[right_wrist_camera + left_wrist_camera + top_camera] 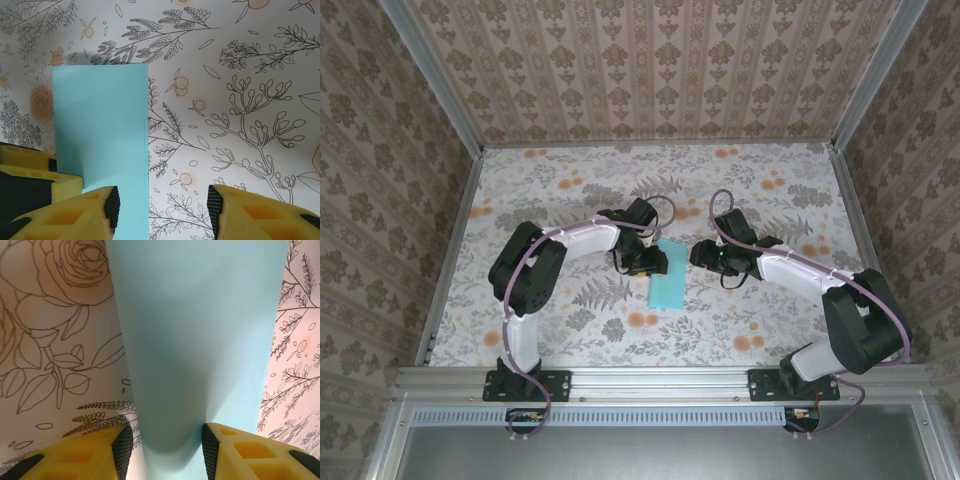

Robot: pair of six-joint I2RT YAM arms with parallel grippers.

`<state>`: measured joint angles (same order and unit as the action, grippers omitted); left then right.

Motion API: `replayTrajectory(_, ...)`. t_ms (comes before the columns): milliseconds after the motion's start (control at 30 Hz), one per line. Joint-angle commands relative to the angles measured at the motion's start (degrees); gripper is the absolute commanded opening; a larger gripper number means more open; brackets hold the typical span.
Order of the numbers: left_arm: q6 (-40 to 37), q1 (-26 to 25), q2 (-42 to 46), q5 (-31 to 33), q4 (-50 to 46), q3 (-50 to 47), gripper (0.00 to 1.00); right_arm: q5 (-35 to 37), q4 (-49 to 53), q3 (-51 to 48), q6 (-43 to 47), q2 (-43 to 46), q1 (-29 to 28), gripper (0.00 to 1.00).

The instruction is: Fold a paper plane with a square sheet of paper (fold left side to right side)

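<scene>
The light-turquoise sheet of paper (668,277) lies on the flowered table, doubled over into a tall narrow rectangle. In the left wrist view its left part (195,340) bulges up as a soft rounded fold between the yellow fingers. My left gripper (645,260) is open and straddles that bulge at the sheet's upper left. The right wrist view has the paper (100,135) flat, with a straight right edge. My right gripper (705,256) is open just right of the sheet, and its left fingertip (111,206) hangs over the paper's right edge.
The flowered tablecloth (770,200) spreads all round the sheet. Patterned walls with metal rails (455,220) close in the left, right and back sides. A yellow finger of the left gripper (30,175) shows at the lower left of the right wrist view.
</scene>
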<state>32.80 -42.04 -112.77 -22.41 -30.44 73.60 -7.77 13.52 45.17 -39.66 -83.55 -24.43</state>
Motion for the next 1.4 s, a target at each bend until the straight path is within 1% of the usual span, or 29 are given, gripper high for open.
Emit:
replayTrajectory(0, -0.1, -0.9, -3.0, 2.9, -2.5, -0.8, 0.46, 1.4, 0.7, -0.7, -0.7, 1.1, -0.3, 0.53)
replayTrajectory(233, -0.3, -0.9, -3.0, 3.1, -2.8, -0.5, 0.46, 1.4, 0.7, -0.5, -0.6, 0.8, -0.3, 0.53)
replayTrajectory(533, -0.4, -0.9, -3.6, 2.6, -2.9, 0.0, 0.49, 1.5, 1.0, -0.3, -0.4, 0.5, -0.3, 0.53)
replayTrajectory(1367, -0.2, -1.5, -5.0, 1.9, -3.1, 1.0, 0.51, 2.3, 2.2, -0.6, 0.3, 1.2, -0.3, 0.53)
